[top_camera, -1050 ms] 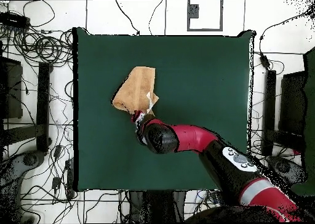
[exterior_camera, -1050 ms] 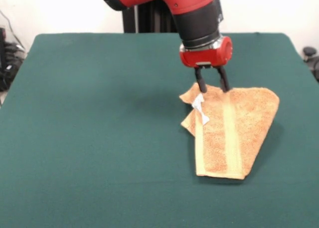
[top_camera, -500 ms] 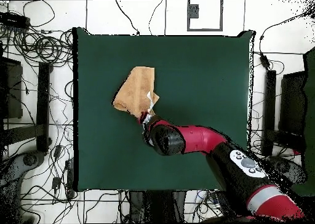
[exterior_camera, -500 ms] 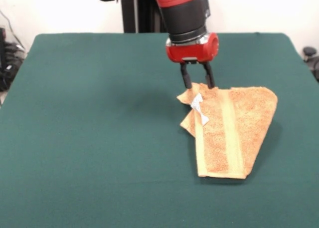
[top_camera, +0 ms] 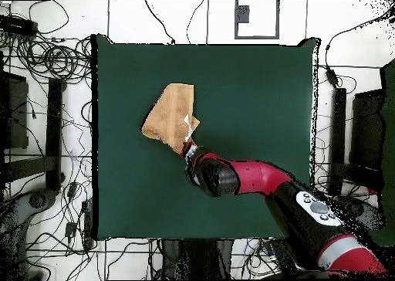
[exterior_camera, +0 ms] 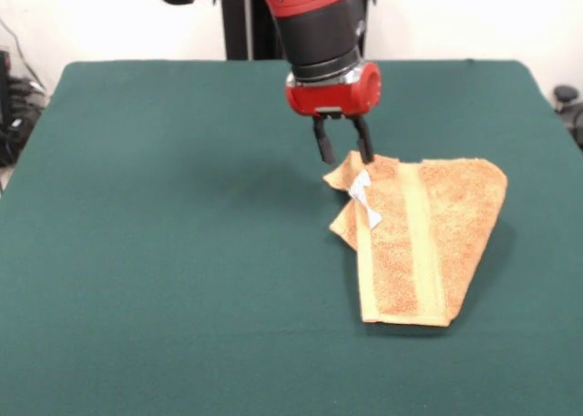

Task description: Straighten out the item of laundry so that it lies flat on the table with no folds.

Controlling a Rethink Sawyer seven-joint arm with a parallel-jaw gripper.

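Observation:
The tan-orange item of laundry [exterior_camera: 414, 243] lies folded into a rough triangle on the right half of the green table [exterior_camera: 164, 252]. Its pale border band runs down the middle, and a white tag [exterior_camera: 363, 197] sticks up near its left corner. A folded flap shows at that left corner. My gripper [exterior_camera: 344, 152] hangs open just behind that far left corner, fingers apart and holding nothing. In the overhead view the item of laundry [top_camera: 171, 114] lies left of the centre of the table [top_camera: 254, 100], and the gripper [top_camera: 187, 148] sits at its lower right corner.
The red arm [top_camera: 254, 177] reaches across the table's lower part in the overhead view. Cables and stands [top_camera: 46, 62] surround the table on the floor.
The gripper has moved left in the front view, from over the towel's far edge to just off its left corner, still open. The towel has barely shifted.

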